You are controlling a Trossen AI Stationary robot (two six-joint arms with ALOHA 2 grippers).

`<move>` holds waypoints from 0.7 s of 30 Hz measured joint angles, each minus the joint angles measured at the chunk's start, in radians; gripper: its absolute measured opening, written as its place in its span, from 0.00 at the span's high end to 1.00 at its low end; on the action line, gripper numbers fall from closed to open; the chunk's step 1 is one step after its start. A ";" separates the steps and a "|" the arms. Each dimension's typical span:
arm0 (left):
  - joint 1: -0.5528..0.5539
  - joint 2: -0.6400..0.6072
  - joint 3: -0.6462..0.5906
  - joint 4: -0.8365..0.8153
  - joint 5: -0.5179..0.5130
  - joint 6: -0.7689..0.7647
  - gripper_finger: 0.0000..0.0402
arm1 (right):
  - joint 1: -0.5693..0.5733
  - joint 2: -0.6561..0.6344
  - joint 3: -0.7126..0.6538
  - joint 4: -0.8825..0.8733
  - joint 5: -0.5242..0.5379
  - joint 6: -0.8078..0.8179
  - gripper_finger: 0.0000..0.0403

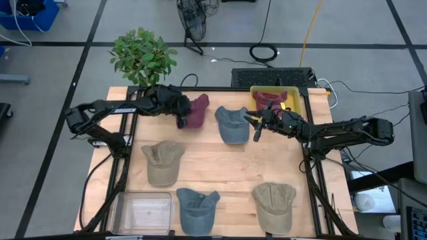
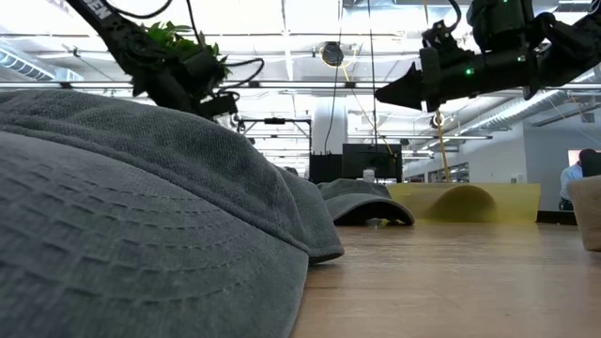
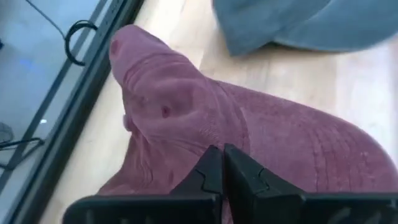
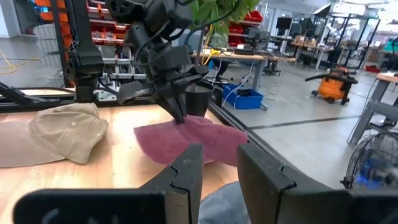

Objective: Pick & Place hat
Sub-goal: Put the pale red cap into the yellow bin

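Observation:
A maroon hat (image 1: 195,111) is at the far left of the wooden table (image 1: 227,173); it also shows in the left wrist view (image 3: 261,130) and the right wrist view (image 4: 186,140). My left gripper (image 1: 181,121) is shut on it. My right gripper (image 1: 256,132) is open and empty. It hangs above the table beside a blue-grey hat (image 1: 231,124), and its fingers (image 4: 186,168) point toward the maroon hat. A yellow bin (image 1: 297,98) at the far edge holds another maroon hat (image 1: 270,100). My left gripper pinches a raised fold of the maroon hat's crown (image 3: 205,140) between its two shut fingers (image 3: 239,171). The fingers come from above, pointing down (image 4: 177,112). The hat's lower edge (image 4: 155,149) hangs just above the table.
A tan hat (image 1: 162,162), a blue hat (image 1: 197,205) and another tan hat (image 1: 275,205) lie nearer the front. A clear container (image 1: 142,212) stands at the front left corner. A potted plant (image 1: 142,57) stands behind the far left corner.

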 joint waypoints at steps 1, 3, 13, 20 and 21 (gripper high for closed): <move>-0.006 -0.017 -0.001 -0.002 0.009 -0.007 0.97 | 0.000 0.000 0.000 0.005 0.000 -0.006 0.79; -0.023 -0.047 0.000 0.007 0.020 -0.023 0.95 | 0.000 0.000 0.000 0.012 0.000 -0.007 0.79; -0.166 -0.112 0.000 0.095 0.040 -0.134 0.96 | 0.009 -0.003 0.000 0.057 -0.001 -0.016 0.79; -0.288 -0.111 0.001 0.197 0.000 -0.168 0.98 | 0.049 -0.038 0.000 0.066 -0.054 -0.060 0.79; -0.300 -0.111 0.006 0.196 -0.008 -0.173 0.97 | 0.057 -0.041 0.000 0.065 -0.087 -0.074 0.79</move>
